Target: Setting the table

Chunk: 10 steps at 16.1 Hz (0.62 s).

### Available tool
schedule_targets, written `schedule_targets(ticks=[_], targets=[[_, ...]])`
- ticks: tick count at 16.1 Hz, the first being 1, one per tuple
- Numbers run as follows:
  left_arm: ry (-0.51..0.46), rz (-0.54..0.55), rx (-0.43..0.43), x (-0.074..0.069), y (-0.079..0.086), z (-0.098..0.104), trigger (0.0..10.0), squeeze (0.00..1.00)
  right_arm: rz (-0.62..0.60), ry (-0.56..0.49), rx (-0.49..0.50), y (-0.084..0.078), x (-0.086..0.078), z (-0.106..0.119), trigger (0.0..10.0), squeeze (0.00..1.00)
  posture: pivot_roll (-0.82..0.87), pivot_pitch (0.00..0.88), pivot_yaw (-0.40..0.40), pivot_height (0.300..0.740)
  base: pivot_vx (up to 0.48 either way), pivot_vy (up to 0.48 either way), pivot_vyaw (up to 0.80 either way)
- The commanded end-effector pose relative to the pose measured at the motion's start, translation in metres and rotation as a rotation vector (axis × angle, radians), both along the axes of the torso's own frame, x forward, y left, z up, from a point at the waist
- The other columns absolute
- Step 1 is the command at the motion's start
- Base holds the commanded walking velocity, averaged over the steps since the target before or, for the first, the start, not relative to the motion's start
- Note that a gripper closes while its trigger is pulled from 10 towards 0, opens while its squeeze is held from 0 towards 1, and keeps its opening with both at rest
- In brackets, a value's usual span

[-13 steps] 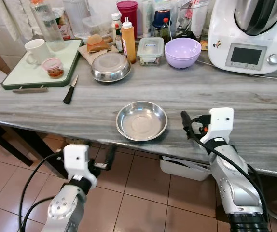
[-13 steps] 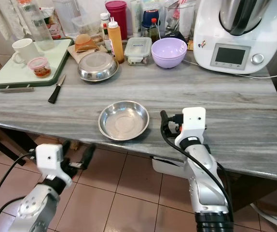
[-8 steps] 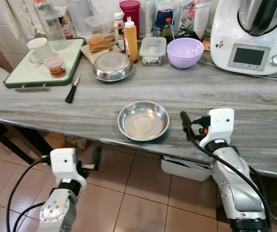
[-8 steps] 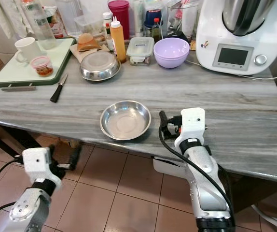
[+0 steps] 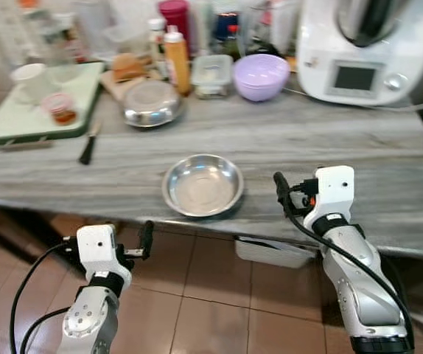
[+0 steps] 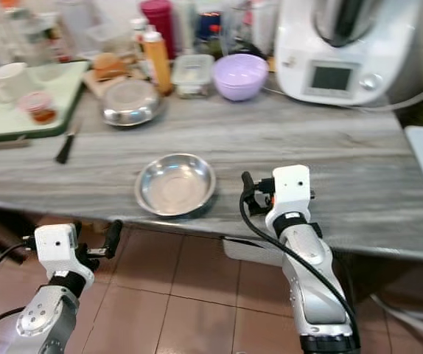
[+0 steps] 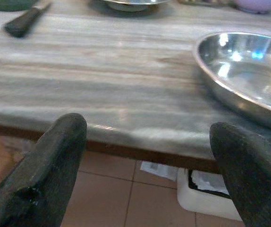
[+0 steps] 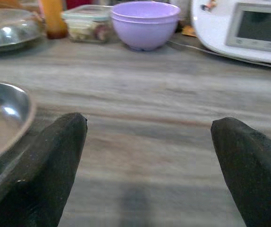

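- On the left, the left gripper (image 5: 147, 237) hangs just in front of the table's (image 5: 388, 158) edge, fingers (image 7: 62, 151) wide apart, holding nothing.
- In the middle, the steel plate (image 5: 203, 185) sits near the front edge. It is round, so it has no long side.
- Just right of it, the right gripper (image 5: 280, 186) rests low over the table, wide open and empty. It looks farther back than the left 1.
- The grey stone top is bare there; the knife (image 5: 88, 144), 2 stacked purple bowls (image 5: 262, 75) and mixer (image 5: 362, 44) sit farther back. Brown floor tiles (image 5: 211, 310) lie below.
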<state>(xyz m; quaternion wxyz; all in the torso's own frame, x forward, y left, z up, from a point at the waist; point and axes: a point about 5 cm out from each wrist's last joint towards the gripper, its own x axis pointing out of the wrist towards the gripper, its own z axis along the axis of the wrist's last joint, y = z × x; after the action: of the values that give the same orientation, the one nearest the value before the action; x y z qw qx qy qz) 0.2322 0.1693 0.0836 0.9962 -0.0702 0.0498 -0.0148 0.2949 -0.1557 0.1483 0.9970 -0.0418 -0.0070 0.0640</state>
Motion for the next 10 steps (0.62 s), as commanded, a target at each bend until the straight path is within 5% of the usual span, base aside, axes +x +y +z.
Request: schedule_targets(ticks=[1, 5, 10], targets=[[0.017, 0.022, 0.013, -0.0009, 0.0036, -0.0017, 10.0, 0.00, 0.008, -0.005, -0.004, 0.0050, -0.0006, 0.0026, 10.0, 0.00, -0.09, 0.097, 0.078, 0.740, 0.000, 0.000, -0.77], [0.017, 0.026, 0.013, -0.0004, 0.0040, -0.0010, 10.0, 0.00, 0.015, -0.003, 0.008, 0.0074, 0.0007, 0.0028, 10.0, 0.00, -0.09, 0.096, 0.077, 0.740, 0.000, 0.000, -0.67], [0.036, 0.029, 0.018, -0.0020, 0.0052, -0.0025, 10.0, 0.00, 0.023, -0.005, 0.023, 0.0097, 0.0009, 0.0030, 10.0, 0.00, -0.09, 0.096, 0.076, 0.740, 0.000, 0.000, 0.00]])
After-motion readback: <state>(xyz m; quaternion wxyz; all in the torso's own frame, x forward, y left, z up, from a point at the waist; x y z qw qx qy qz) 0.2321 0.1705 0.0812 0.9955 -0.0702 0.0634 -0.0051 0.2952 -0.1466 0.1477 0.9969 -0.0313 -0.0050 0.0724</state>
